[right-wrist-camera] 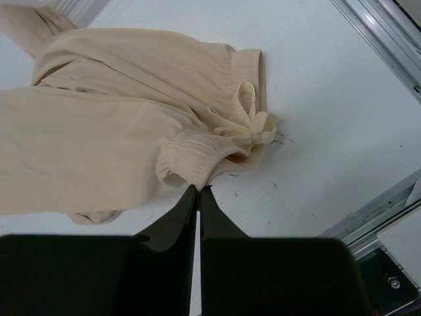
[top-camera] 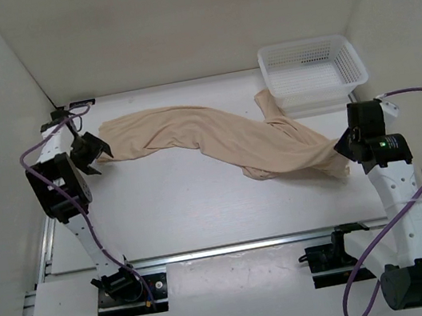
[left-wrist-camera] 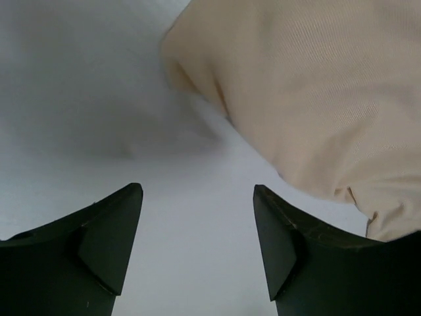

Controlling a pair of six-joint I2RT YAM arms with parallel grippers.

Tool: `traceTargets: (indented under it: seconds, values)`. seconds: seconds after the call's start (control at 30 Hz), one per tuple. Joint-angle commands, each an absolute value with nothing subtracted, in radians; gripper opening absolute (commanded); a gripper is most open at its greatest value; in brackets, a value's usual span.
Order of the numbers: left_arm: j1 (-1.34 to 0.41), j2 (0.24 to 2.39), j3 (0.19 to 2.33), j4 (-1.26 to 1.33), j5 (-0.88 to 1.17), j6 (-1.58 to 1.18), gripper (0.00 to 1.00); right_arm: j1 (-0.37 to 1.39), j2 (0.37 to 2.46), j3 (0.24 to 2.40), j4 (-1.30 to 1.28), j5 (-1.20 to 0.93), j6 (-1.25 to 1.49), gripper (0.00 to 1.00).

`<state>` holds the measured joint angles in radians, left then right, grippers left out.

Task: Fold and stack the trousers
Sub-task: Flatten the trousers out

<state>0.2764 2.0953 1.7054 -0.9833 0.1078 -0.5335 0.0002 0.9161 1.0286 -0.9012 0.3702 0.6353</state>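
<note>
The beige trousers [top-camera: 223,135] lie stretched across the table from far left to near right, twisted and wrinkled. My left gripper [top-camera: 95,151] stands open just left of the leg end [left-wrist-camera: 309,99], with only bare table between its fingers. The cloth lies ahead and to the right of them. My right gripper [top-camera: 345,148] is shut on the elastic waistband [right-wrist-camera: 194,158] at the trousers' right end, pinching a fold of it at the fingertips. A drawstring bow [right-wrist-camera: 253,131] shows beside the waistband.
A white mesh basket [top-camera: 311,68] stands at the back right, with one trouser part reaching up to its left wall. White walls close in the left, back and right. A metal rail [top-camera: 234,247] runs along the table's near edge.
</note>
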Motion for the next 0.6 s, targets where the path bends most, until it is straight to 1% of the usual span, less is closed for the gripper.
traceTargets:
  seconds: [0.0,0.13,0.2,0.27,0.3,0.33,0.4,0.47,0.5,0.53,0.57]
  values:
    - [0.262,2.144,1.813,-0.962,0.126,-0.583,0.8,-0.005,0.902,1.06,-0.873,0.37,0.618,0.01]
    - [0.242,2.261,1.91,-0.986,0.126,-0.601,0.8,-0.005,0.902,1.06,-0.873,0.37,0.618,0.01]
    - [0.242,2.29,1.943,-0.986,0.126,-0.61,0.77,-0.005,0.913,1.06,-0.873,0.37,0.618,0.01]
    - [0.242,2.33,1.989,-0.997,0.124,-0.611,0.65,-0.005,0.922,1.084,-0.873,0.361,0.618,0.01]
    - [0.242,2.339,2.005,-0.997,0.124,-0.611,0.55,-0.005,0.922,1.085,-0.873,0.36,0.609,0.01]
    - [0.242,2.339,2.037,-0.997,0.156,-0.611,0.12,-0.005,0.934,1.1,-0.873,0.36,0.609,0.01]
    - [0.242,2.362,2.095,-1.044,0.184,-0.601,0.1,-0.005,0.945,1.132,-0.873,0.36,0.609,0.01]
    - [0.242,2.347,2.196,-1.075,0.209,-0.586,0.1,-0.014,0.992,1.175,-0.864,0.36,0.6,0.01]
    - [0.242,2.329,2.233,-1.094,0.209,-0.586,0.1,-0.014,1.012,1.213,-0.864,0.36,0.585,0.01]
    - [0.242,2.263,2.261,-1.112,0.198,-0.586,0.1,-0.014,1.031,1.317,-0.888,0.374,0.566,0.01]
    - [0.242,2.213,2.261,-1.097,0.198,-0.586,0.1,-0.014,1.048,1.368,-0.899,0.383,0.555,0.01]
